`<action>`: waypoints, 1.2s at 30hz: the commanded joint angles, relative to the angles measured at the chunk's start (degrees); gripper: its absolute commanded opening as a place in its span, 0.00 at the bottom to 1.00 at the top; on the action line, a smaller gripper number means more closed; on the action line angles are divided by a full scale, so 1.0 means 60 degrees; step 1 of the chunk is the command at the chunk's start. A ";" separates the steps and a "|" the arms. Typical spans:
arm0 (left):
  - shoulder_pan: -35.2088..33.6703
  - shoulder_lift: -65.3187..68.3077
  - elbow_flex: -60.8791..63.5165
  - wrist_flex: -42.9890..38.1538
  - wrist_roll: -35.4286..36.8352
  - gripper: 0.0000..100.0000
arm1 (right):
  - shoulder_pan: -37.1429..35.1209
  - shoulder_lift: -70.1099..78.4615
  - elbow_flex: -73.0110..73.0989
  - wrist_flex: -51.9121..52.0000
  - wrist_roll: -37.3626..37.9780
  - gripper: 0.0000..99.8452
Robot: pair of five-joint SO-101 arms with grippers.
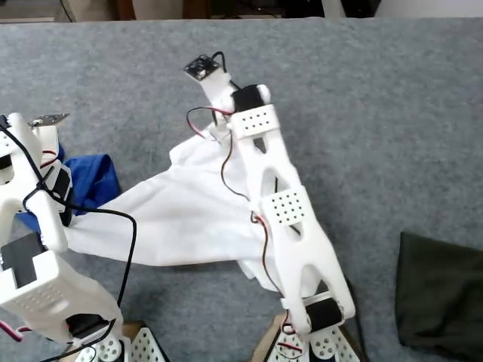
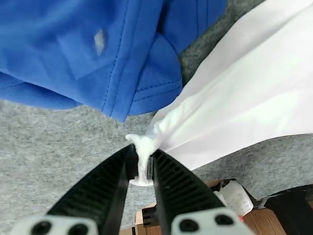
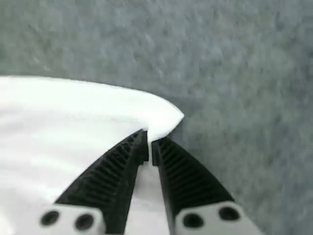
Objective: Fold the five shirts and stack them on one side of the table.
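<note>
Now on the table (image 1: 377, 113): you have a white shirt (image 1: 181, 219) lying across the grey surface between the two arms, with its cloth drawn out in a long band from the left side towards the middle.
Left gripper (image 2: 141, 156): your left wrist view shows its black ribbed fingers (image 2: 110, 181) pressed together on a small bunched corner of the white shirt (image 2: 244, 98); the pinched tip pokes out just past the fingertips.
Right gripper (image 3: 149, 139): your right wrist view shows its fingers (image 3: 112, 166) closed to a thin slit on the edge of the white shirt (image 3: 58, 122), close to a rounded corner of the cloth, with bare grey table beyond.
Left arm (image 1: 38, 226): it stands at the left edge of the high view, over the narrow end of the white shirt.
Right arm (image 1: 283, 211): it stretches from the near edge over the wide part of the white shirt, its wrist above the far end of the cloth.
Blue shirt (image 1: 90, 181): it lies crumpled at the left, just beside the left arm, touching the white shirt; in the left wrist view its hem (image 2: 146, 93) sits right next to the pinched corner.
Dark green cloth (image 1: 441, 290): it lies flat at the right edge, well apart from the white shirt and both arms.
</note>
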 commanded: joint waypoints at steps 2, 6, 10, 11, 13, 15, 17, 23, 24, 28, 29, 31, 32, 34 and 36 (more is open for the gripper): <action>0.0000 -0.0535 0.0000 -0.0015 0.0029 0.02 | 0.0505 -0.0916 -0.0286 0.1363 0.0117 0.00; 0.0000 -0.0520 0.0088 -0.0015 0.0000 0.02 | 0.1048 -0.1209 0.0095 0.1348 0.0103 0.00; 0.0000 -0.0520 0.0088 -0.0015 -0.0015 0.02 | 0.1223 -0.1282 0.0227 0.1333 0.0103 0.02; 0.0000 -0.0520 0.0088 -0.0015 -0.0015 0.02 | 0.1223 -0.1282 0.0110 0.1348 0.0059 0.05; 0.0000 -0.0520 0.0088 -0.0015 -0.0015 0.02 | 0.1223 -0.1282 -0.0198 0.1348 -0.0029 0.13; 0.0000 -0.0520 0.0073 -0.0015 -0.0015 0.02 | 0.1165 -0.1399 -0.0476 0.1348 -0.0249 0.20; 0.0000 -0.0520 0.0073 -0.0015 -0.0015 0.02 | 0.1077 -0.1751 -0.0403 0.1348 -0.0645 0.26; 0.0000 -0.0520 0.0059 -0.0059 -0.0015 0.02 | 0.0945 -0.2117 -0.0198 0.0733 -0.2286 0.30; 0.0015 -0.0520 0.0044 -0.0073 -0.0015 0.02 | 0.0945 -0.2044 -0.0095 0.0484 -0.2491 0.30; 0.0015 -0.0520 0.0015 -0.0073 -0.0015 0.02 | 0.0872 -0.1678 0.0476 -0.0352 -0.3121 0.30; 0.0015 -0.0520 0.0015 -0.0073 -0.0015 0.02 | 0.0813 -0.1634 0.0652 -0.0527 -0.3326 0.30; 0.0015 -0.0520 0.0029 -0.0073 -0.0015 0.02 | 0.0740 -0.1590 0.0828 -0.0645 -0.3707 0.30; 0.0015 -0.0520 0.0044 -0.0073 -0.0015 0.02 | 0.0725 -0.1619 0.0813 -0.0645 -0.3839 0.30; 0.0015 -0.0520 0.0059 -0.0073 -0.0015 0.02 | 0.0696 -0.1810 0.0799 -0.0630 -0.4161 0.30; 0.0015 -0.0520 0.0059 -0.0073 -0.0015 0.02 | 0.0681 -0.2205 0.0740 -0.0601 -0.4381 0.30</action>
